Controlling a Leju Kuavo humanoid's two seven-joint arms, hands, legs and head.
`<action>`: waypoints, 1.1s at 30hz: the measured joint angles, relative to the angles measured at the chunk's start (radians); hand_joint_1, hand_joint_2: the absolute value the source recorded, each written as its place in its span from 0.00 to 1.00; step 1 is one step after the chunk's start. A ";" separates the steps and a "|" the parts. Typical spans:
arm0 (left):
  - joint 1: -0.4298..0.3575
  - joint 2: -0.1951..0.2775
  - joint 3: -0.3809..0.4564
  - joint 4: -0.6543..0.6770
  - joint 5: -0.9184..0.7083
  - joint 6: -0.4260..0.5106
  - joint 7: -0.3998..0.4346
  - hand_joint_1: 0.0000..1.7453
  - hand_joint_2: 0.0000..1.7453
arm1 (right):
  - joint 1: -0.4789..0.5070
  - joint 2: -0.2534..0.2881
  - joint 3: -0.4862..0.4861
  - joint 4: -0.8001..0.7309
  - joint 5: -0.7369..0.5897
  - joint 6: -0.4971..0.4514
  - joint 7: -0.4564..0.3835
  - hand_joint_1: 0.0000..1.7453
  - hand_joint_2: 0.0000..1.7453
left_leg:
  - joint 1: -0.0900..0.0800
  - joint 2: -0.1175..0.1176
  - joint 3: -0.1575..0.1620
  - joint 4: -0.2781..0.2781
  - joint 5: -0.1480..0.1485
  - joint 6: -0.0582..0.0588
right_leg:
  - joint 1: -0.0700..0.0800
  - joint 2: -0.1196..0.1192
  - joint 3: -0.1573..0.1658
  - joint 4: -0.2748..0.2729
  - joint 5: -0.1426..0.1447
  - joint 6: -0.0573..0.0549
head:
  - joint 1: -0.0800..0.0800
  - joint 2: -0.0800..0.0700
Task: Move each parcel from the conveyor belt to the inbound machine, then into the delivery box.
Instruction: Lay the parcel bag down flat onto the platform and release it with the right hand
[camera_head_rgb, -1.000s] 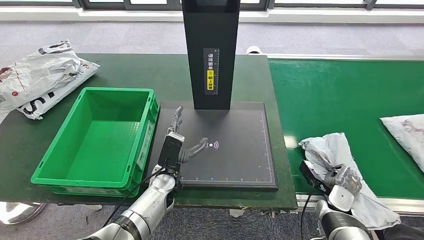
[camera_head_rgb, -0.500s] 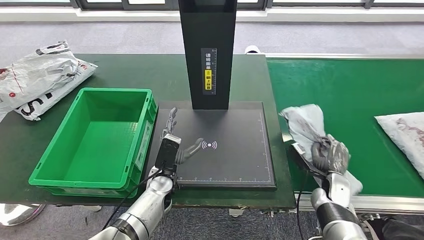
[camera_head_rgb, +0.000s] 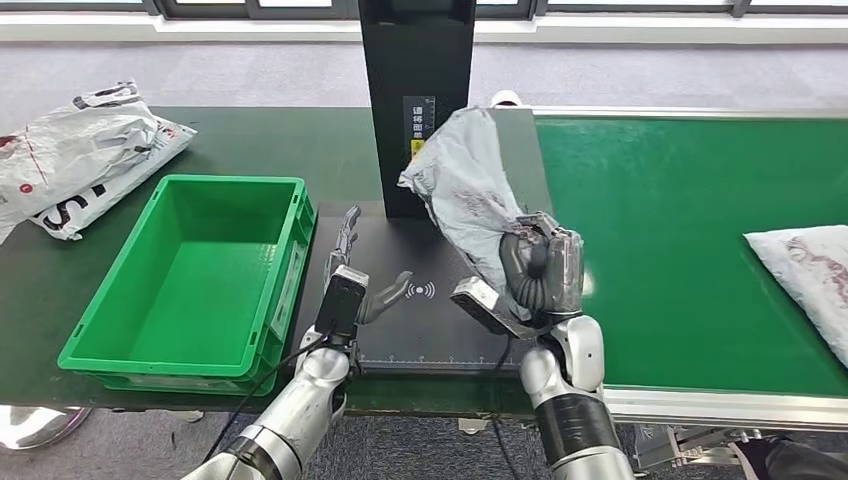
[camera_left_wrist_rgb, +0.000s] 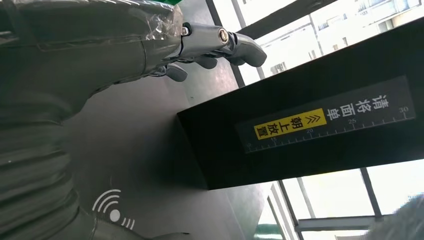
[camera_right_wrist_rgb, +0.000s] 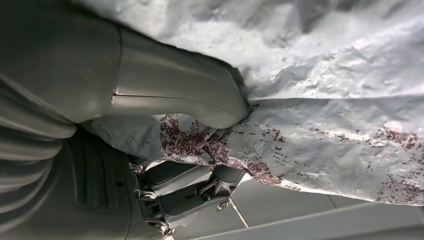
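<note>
Head view: my right hand (camera_head_rgb: 540, 272) grips a crumpled grey parcel (camera_head_rgb: 465, 185) and holds it in the air over the right part of the inbound machine's black scanning plate (camera_head_rgb: 470, 320), the bag's upper end crossing in front of the machine's black column (camera_head_rgb: 415, 100). In the right wrist view my thumb (camera_right_wrist_rgb: 175, 95) presses into the wrinkled, red-speckled plastic. My left hand (camera_head_rgb: 362, 275) rests over the left part of the same plate, fingers spread and holding nothing, just beside the green delivery box (camera_head_rgb: 190, 280) that stands left of the plate. Right of the plate, a second parcel (camera_head_rgb: 805, 275) lies on the green conveyor belt (camera_head_rgb: 680, 200). More white bags (camera_head_rgb: 80, 150) lie on the table beyond the box.
</note>
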 joint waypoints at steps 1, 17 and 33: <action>0.000 -0.001 0.000 0.000 0.000 -0.001 0.000 0.00 1.00 | 0.005 0.005 0.008 -0.013 -0.001 0.000 0.006 1.00 1.00 | 0.000 0.000 0.000 0.000 0.000 0.000 | 0.000 0.000 0.000 0.000 0.000 0.000 | 0.000 0.000; -0.006 -0.004 0.000 0.000 0.006 -0.005 0.000 0.00 1.00 | 0.023 0.009 0.040 -0.081 0.003 0.000 0.029 1.00 1.00 | 0.000 0.000 0.000 0.000 0.000 0.000 | 0.000 0.000 0.000 0.000 0.000 0.000 | 0.000 0.000; -0.021 -0.003 0.000 -0.011 0.071 0.000 0.000 0.00 1.00 | -0.115 -0.035 0.374 0.300 -0.104 0.339 0.459 0.00 1.00 | 0.001 -0.002 -0.001 0.000 0.001 -0.001 | 0.001 -0.003 0.000 0.000 0.000 -0.001 | 0.000 0.000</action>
